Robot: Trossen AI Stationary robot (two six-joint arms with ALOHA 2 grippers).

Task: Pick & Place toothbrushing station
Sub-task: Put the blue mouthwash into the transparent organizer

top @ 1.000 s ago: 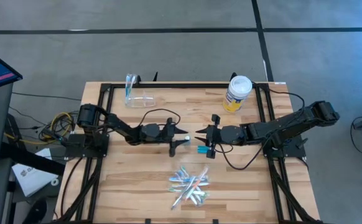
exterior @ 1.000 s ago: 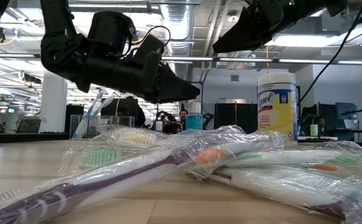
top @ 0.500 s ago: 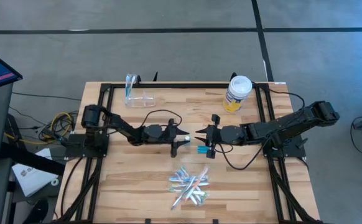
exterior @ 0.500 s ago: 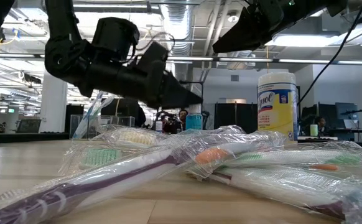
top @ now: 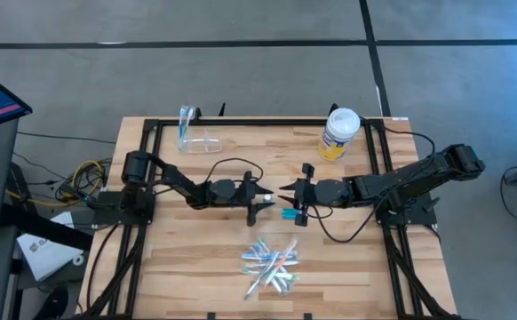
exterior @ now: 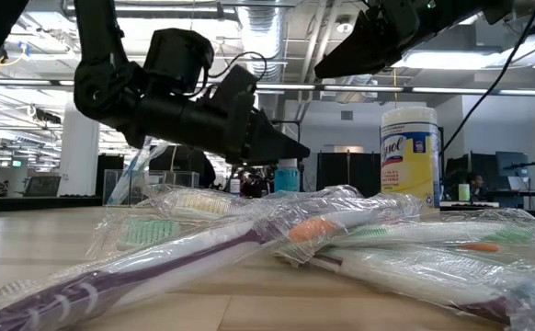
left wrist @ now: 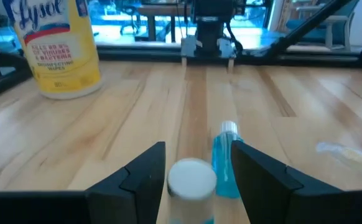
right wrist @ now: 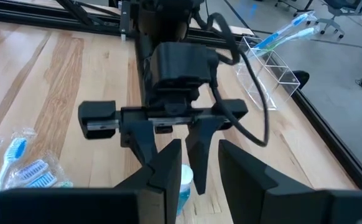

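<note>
A tiny white-capped bottle [left wrist: 191, 180] and a small teal-blue tube [left wrist: 224, 163] sit together on the table's middle [top: 290, 213]. My left gripper [left wrist: 198, 146] is open and low, with one finger on either side of the bottle; I cannot tell whether it touches it. My right gripper [top: 283, 189] is open and faces it, held higher above the table [exterior: 327, 69]. A bunch of plastic-wrapped toothbrushes [top: 270, 262] lies near the front edge. A clear cup [top: 203, 140] with a blue toothbrush [top: 186, 124] stands at the far left.
A white-lidded jar with a yellow label [top: 339, 133] stands at the far right of the table. Black frame rails [top: 152, 169] run along both sides. The two grippers' tips are close together over the table's middle. Bare wood lies left of the toothbrush bunch.
My left gripper has moved toward the table's right edge and a little down, closer to the bottle and tube and to my right gripper's tips. The bottle, tube and toothbrushes have stayed where they were.
</note>
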